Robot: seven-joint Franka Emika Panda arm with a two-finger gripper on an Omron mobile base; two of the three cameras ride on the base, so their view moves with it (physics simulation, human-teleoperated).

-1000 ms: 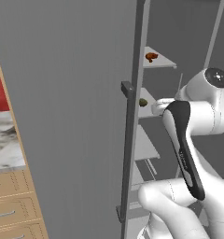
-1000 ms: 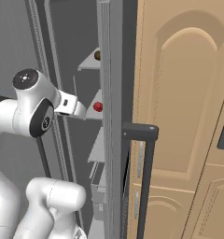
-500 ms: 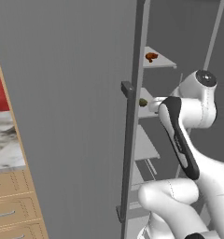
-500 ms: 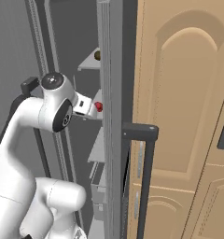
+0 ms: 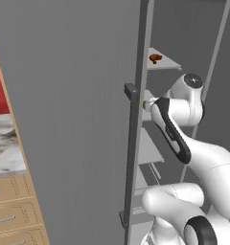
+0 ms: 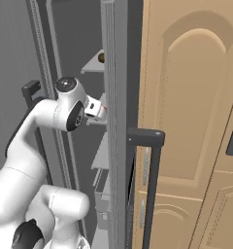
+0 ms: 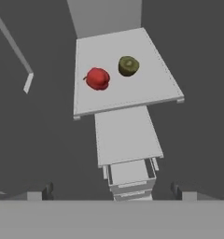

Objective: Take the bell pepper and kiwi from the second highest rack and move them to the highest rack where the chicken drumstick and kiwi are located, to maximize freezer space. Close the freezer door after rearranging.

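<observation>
The arm [image 5: 184, 139] rises from the base, bends at a dark-striped elbow and reaches forward into the open freezer, its wrist level with the second rack [image 7: 125, 77]. From the right base view the wrist joint [image 6: 70, 99] sits just left of the freezer door's edge, with the hand [image 6: 96, 108] pointing in toward the racks. The hand looks down at a slant over the second rack from above and in front.

The fingers [image 7: 41, 191] are spread wide, one tip at each lower corner of the hand view, and nothing lies between them; they are well apart from the food.

The pepper [image 7: 97, 78] lies on the second rack, left of its middle. The kiwi [image 7: 128, 66] lies on the same rack, just beside the pepper on its right and a little farther back; the two do not touch. Below the second rack a narrower shelf [image 7: 128, 135] shows, and under that a stack of drawers [image 7: 130, 179].

The top rack [image 5: 162, 61] is above the wrist in the left base view, and the drumstick [image 5: 155, 58] lies on it near its front. A small dark round thing [image 6: 101, 58] at the top rack's edge in the right base view is too small to name.

The door [image 5: 69, 119] stands open to the left of the racks, its bar handle [image 5: 132, 158] along its near edge.
</observation>
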